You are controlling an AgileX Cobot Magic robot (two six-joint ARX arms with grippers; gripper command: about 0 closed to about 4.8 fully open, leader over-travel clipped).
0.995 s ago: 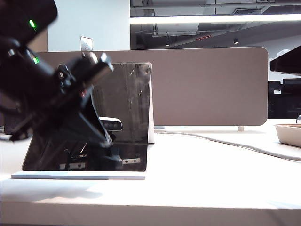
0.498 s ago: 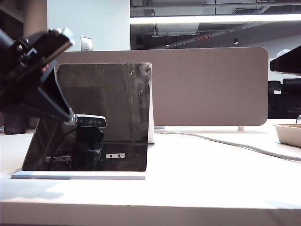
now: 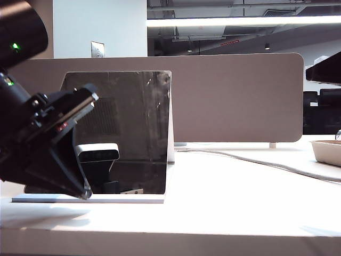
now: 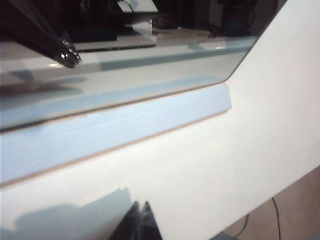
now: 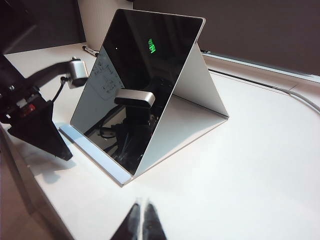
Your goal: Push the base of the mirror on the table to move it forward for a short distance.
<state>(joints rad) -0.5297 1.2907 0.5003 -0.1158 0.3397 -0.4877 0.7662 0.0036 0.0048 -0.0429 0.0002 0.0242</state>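
Base (image 4: pixel 115 125) near left gripper (image 4: pixel 139 222); right gripper (image 5: pixel 141 220) apart.

The mirror (image 3: pixel 125 130) leans back on its stand on the table (image 3: pixel 240 202), its base (image 3: pixel 125 199) along the bottom edge toward the table's front. The left claw (image 3: pixel 85 194) sits low, just before the base's middle. The right claw (image 5: pixel 141 220) hangs well apart to the right, and a divider panel (image 3: pixel 234 98) stands behind the mirror.
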